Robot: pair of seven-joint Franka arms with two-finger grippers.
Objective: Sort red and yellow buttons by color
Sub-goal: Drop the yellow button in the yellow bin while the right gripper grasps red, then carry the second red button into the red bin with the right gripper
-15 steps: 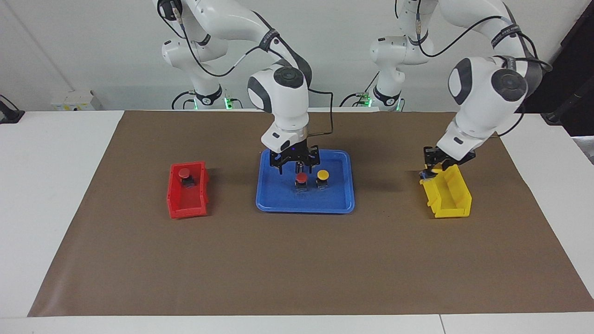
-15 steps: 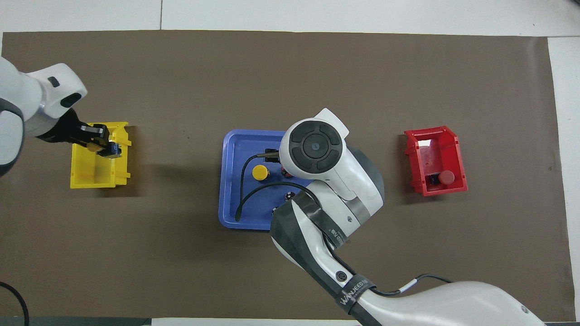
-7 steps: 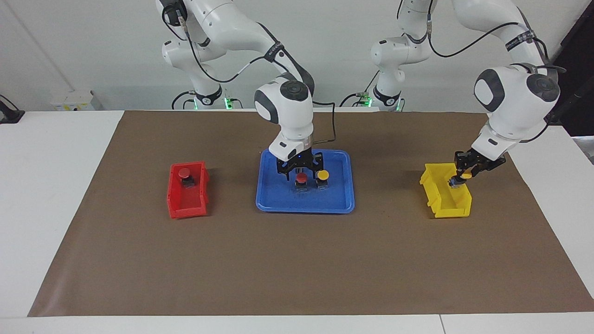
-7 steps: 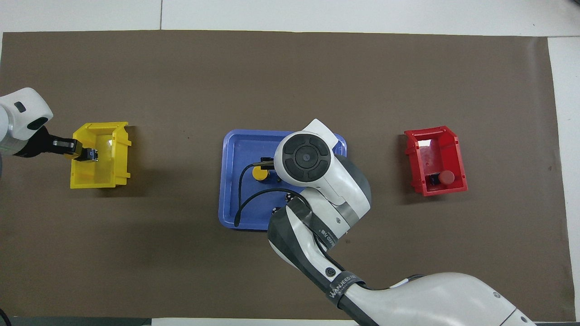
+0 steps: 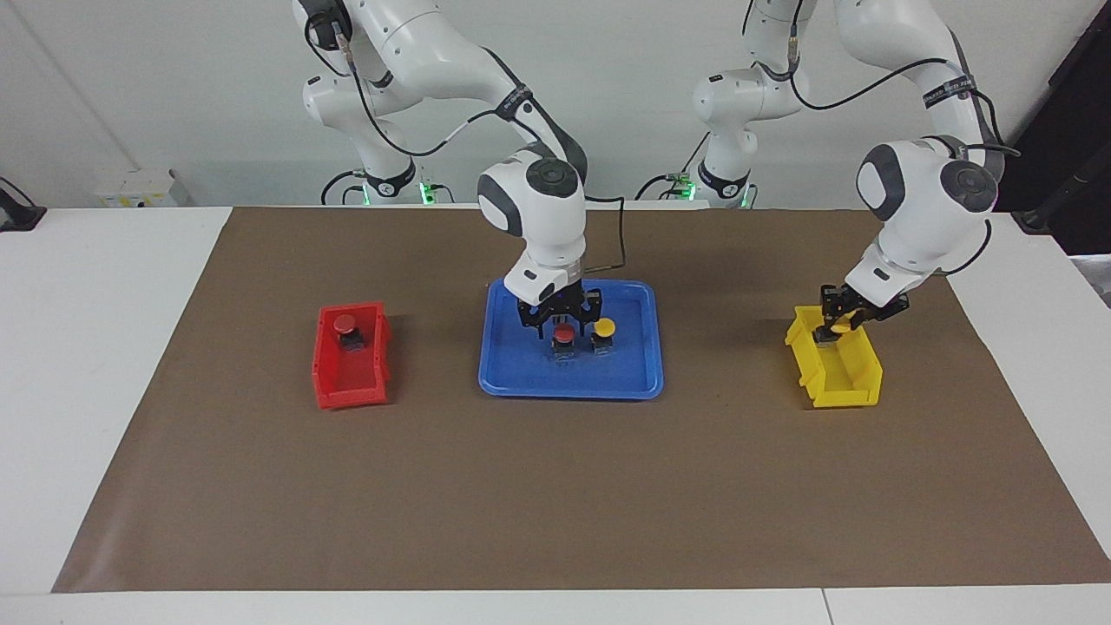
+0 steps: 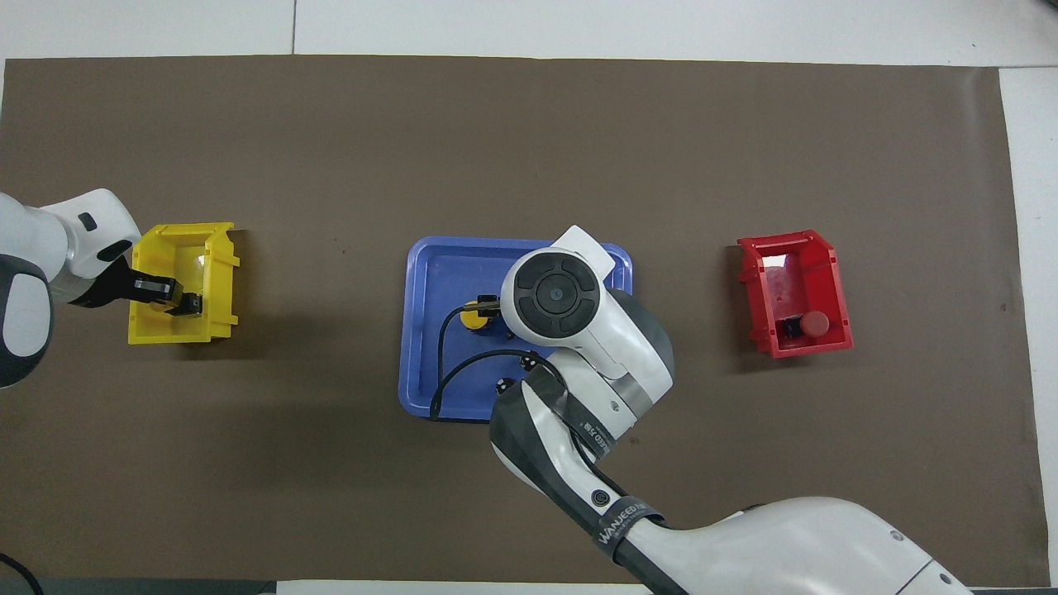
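Observation:
In the blue tray [image 5: 521, 375] a red button [image 5: 564, 333] and a yellow button [image 5: 604, 327] stand side by side. My right gripper [image 5: 562, 325] is low over the red one, open, a finger on each side of its cap. From above, its own wrist hides that grip, and only part of the tray's yellow button [image 6: 471, 315] shows. A second red button [image 5: 345, 324] lies in the red bin [image 5: 347, 386]. My left gripper [image 5: 838, 328] is down in the yellow bin [image 5: 849, 382], shut on another yellow button.
Two small dark cylinders [image 6: 526, 358] stand in the tray's part nearest the robots. The red bin [image 6: 793, 248] sits toward the right arm's end, the yellow bin [image 6: 165, 332] toward the left arm's end. Brown paper [image 5: 555, 486] covers the table.
The right gripper has sunk around the tray's red button and its fingers have drawn closer together. The left gripper has swung over the yellow bin with its yellow button and come down into it.

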